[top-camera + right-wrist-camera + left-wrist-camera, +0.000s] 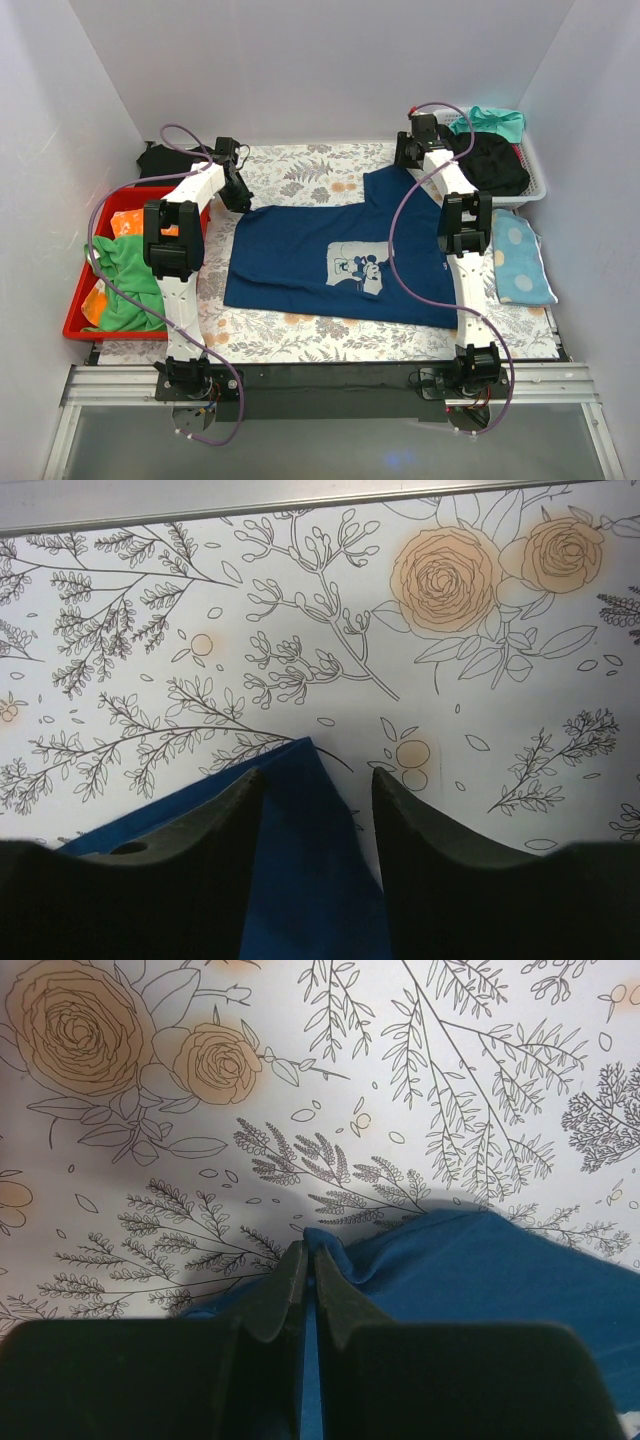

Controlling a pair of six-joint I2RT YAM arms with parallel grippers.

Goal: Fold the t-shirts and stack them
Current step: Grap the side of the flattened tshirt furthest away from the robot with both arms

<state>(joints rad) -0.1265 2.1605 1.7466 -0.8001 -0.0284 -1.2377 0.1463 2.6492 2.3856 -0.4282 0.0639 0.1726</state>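
- Top external: high, arm bases (190,380) at 6 o'clock, looking down over whole bench (300,338).
- Wrist views: close above bench; all views share the navy t-shirt (480,1260).

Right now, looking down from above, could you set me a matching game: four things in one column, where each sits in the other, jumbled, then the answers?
Things
1. navy blue cloth t-shirt with pale mouse print
2. red plastic tray
3. white plastic basket
4. pale blue dotted cloth

Places
A. far right corner, holding a black garment and a teal garment
B. right edge, nearer than the basket
C. middle of the flowered table cover, spread out
D. left edge, holding green cloth and orange cloth

Pairs: 1-C, 2-D, 3-A, 4-B
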